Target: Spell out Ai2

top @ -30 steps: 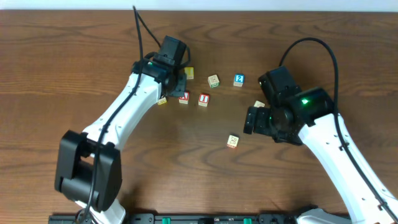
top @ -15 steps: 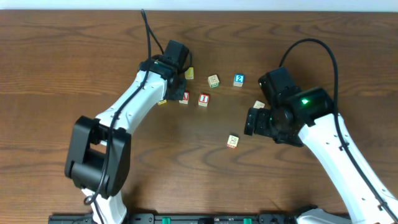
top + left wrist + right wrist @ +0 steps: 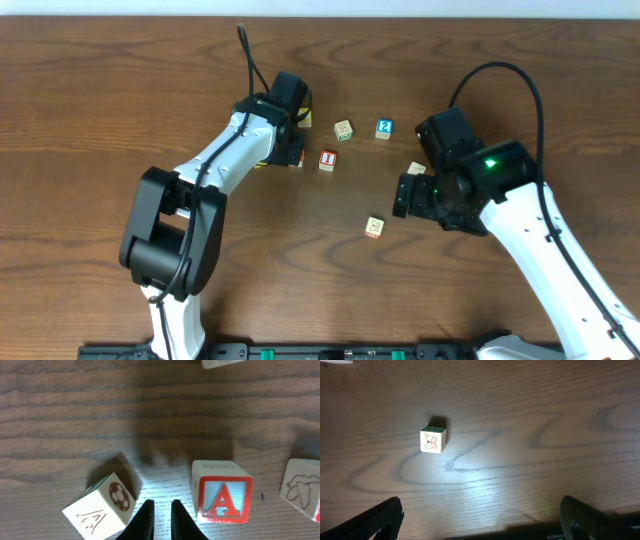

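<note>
In the left wrist view my left gripper (image 3: 161, 510) is shut and empty, its tips above the table between a red-framed A block (image 3: 222, 492) and a tilted cream block (image 3: 100, 507) with an embossed A and a football. In the overhead view the left gripper (image 3: 284, 142) partly covers the A block (image 3: 297, 158). A red I block (image 3: 327, 159) lies just right of it, and a blue 2 block (image 3: 384, 128) lies farther right. My right gripper (image 3: 482, 520) is open and empty above bare wood, near a butterfly block (image 3: 433, 440).
A yellow block (image 3: 303, 118) and a cream block (image 3: 343, 129) lie behind the row. Another cream block (image 3: 416, 168) sits by the right arm, and the butterfly block (image 3: 374, 227) lies in front. A leaf-picture block (image 3: 302, 485) is right of the A block.
My left arm has swung to the right and its gripper has shifted slightly right over the A block. The right arm and the other blocks have not moved.
</note>
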Motion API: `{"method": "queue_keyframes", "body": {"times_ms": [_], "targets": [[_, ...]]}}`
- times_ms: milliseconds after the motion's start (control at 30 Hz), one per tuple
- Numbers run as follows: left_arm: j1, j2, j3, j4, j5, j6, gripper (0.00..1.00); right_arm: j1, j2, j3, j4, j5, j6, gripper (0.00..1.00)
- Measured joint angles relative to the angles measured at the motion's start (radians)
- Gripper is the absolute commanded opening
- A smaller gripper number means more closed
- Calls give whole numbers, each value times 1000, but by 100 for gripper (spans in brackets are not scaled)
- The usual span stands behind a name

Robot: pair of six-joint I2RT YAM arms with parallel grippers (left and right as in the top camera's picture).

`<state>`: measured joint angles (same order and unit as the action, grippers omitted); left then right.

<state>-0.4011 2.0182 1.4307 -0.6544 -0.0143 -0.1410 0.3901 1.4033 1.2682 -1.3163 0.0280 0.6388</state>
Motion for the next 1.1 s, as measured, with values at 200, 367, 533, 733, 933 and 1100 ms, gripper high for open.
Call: {"method": "queue_keyframes", "body": {"times_ms": [200,367,533,733,933,1100], "targets": [[0,0,0,31,42,0,13,0,0,0,0,0,0,99],[0,0,0,31,53,0,13,0,0,0,-1,0,0,99],[0,0,0,29,51,0,12,0,0,0,-4,0,0,99],[0,0,0,27,29,0,12,0,0,0,-5,0,0,99],[0,0,0,27,6,0,12,0,0,0,-5,0,0,99],[0,3,0,29,6,0,12,0,0,0,-5,0,0,99]]}}
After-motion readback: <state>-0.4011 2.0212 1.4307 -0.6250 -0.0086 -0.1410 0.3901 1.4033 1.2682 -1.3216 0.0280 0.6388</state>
